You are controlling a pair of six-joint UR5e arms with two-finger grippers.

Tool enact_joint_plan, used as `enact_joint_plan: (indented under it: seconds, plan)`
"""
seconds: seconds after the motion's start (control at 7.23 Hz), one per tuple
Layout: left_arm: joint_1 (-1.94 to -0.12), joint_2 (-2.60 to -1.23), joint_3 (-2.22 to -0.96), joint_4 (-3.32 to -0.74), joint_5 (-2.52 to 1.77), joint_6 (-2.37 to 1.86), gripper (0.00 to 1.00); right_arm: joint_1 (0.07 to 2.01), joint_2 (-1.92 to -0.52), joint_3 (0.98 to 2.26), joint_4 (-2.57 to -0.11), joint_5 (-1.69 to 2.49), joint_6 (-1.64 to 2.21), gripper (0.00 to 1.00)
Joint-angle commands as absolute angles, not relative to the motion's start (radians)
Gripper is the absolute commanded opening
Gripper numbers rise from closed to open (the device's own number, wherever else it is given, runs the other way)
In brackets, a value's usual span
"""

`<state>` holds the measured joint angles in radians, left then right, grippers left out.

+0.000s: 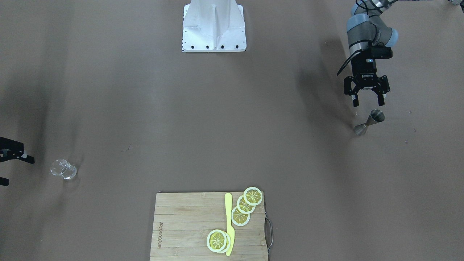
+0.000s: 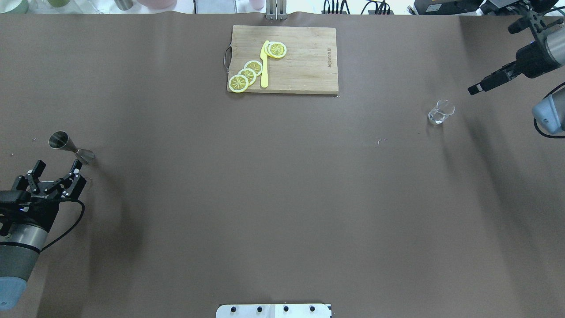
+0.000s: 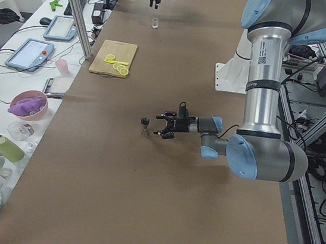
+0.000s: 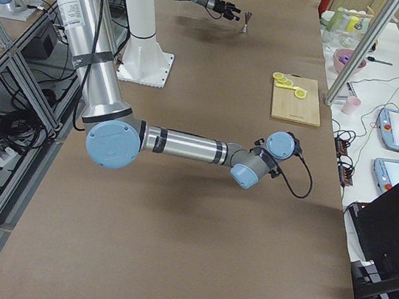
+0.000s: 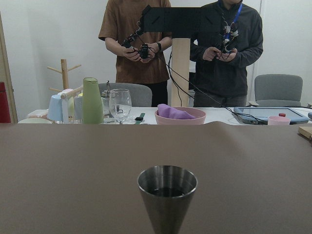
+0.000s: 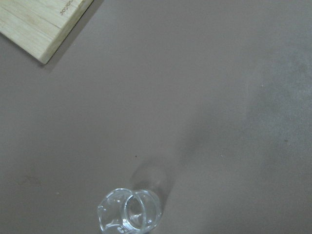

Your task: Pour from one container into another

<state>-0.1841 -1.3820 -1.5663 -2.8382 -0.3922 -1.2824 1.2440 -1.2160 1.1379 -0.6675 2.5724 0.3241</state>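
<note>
The steel jigger stands upright on the brown table, and dark liquid shows inside its top cone. My left gripper is open, above the table. It sits just short of the jigger on the robot's side and does not touch it. The clear glass tumbler stands far across the table. My right gripper hangs open above and beside the tumbler, holding nothing.
A wooden cutting board with lemon slices and a yellow knife lies at the far middle edge. The robot base stands opposite it. Two people stand behind a side table of cups and bowls.
</note>
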Motion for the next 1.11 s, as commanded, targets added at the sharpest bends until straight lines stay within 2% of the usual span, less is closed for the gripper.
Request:
enact_joint_plan:
  seconds: [0.0, 0.55, 0.97]
  plan:
    - [-0.187, -1.385, -1.560, -2.838, -0.393, -1.284, 0.97, 1.243, -1.212, 1.149, -0.654, 2.565, 0.487, 1.00]
    - [-0.266, -1.420, -1.545, -2.829, -0.461, -1.275, 0.97, 1.216, -1.232, 1.057, -0.256, 2.514, 0.606, 1.00]
    - [-0.314, -1.520, -1.445, -2.816, -0.472, -1.266, 0.97, 1.221, -1.273, 1.040, -0.073, 2.513, 0.529, 1.00]
